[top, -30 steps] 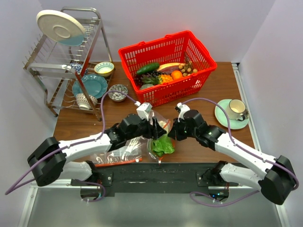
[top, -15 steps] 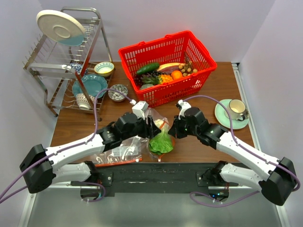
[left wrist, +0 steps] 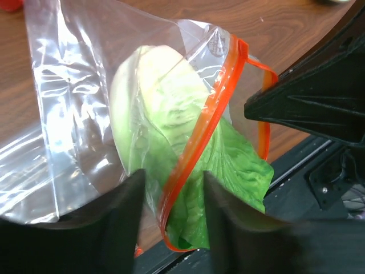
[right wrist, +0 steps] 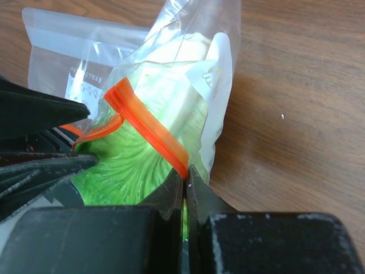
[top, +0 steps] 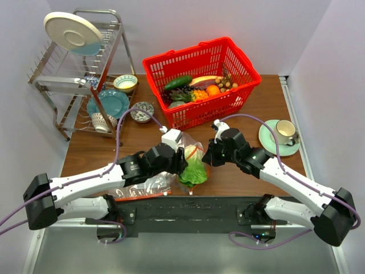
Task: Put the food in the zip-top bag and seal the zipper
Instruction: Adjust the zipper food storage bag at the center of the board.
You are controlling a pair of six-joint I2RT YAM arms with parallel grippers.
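Cabbage (left wrist: 236, 165) in bag (left wrist: 68, 85) (only halfway)

High rear view over the whole table (top: 268, 108); both wrist views close on the zip-top bag (left wrist: 85, 85), opposite sides.

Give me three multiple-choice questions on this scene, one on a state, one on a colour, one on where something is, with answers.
1. The zip-top bag is: A sealed; B open, napa cabbage sticking out; C empty.
2. What colour is the zipper? A blue; B red-orange; C white.
3. Where is the cucumber? A in the red basket; B in the zip-top bag; C under the napa cabbage.
B, green leaves pass the unsealed strip; B, both wrist views show it; A, it lies among the basket's produce.
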